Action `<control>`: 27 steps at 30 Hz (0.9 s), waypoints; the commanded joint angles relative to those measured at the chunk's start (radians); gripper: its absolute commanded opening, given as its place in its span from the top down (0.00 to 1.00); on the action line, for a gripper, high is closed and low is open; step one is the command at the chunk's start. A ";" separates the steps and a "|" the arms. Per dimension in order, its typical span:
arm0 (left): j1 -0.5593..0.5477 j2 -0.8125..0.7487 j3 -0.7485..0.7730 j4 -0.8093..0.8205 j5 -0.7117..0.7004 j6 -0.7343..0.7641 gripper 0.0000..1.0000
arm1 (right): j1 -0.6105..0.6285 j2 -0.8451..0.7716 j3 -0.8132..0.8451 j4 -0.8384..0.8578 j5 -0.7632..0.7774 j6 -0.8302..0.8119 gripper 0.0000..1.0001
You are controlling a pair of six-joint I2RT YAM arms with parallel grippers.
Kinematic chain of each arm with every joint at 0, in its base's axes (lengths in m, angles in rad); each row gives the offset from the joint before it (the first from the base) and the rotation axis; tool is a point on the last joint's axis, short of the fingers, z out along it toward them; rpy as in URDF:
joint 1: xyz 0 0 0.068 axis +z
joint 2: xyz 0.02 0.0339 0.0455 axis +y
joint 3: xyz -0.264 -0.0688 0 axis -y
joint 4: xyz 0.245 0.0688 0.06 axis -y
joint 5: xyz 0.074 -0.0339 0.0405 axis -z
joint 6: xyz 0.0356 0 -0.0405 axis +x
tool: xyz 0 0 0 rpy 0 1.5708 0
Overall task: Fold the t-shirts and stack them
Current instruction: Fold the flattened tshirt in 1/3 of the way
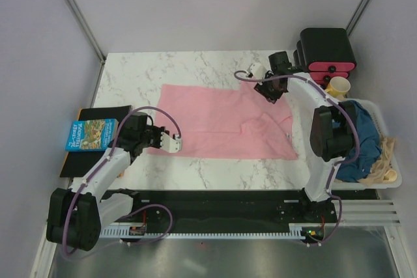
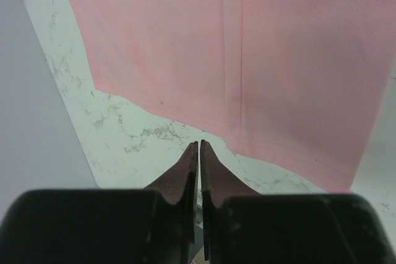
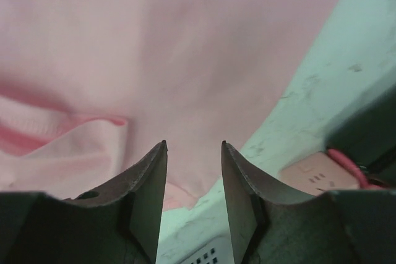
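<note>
**Closed on the left, parted on the right**

Our left gripper [image 2: 199, 144] is pressed closed on nothing. Its tips are over the white marble tabletop [image 2: 124, 134], just beside the left hem of the light pink cotton t-shirt [image 1: 221, 118], which lies spread flat. Our right gripper [image 3: 193, 146] stands parted above that shirt's far right corner. The dark teal-blue cotton t-shirt [image 1: 365, 138] sits crumpled in the white plastic bin [image 1: 371, 103] at the right.

- White marbled table [image 1: 130, 83].
- Pink t-shirt [image 1: 215, 118] spread flat across its middle.
- Black boxes [image 1: 326, 47] at the far right corner.
- Black mat [image 1: 98, 112] at the left edge.
</note>
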State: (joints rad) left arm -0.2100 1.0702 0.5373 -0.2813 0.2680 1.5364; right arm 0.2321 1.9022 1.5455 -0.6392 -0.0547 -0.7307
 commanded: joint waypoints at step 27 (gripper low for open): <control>-0.017 0.007 0.029 0.016 0.000 -0.035 0.84 | -0.028 0.135 -0.012 -0.174 -0.247 -0.022 0.60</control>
State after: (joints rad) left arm -0.2214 1.0706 0.5373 -0.2817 0.2638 1.5364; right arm 0.2054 2.0243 1.5337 -0.8448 -0.2958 -0.7551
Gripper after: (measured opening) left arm 0.154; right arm 0.417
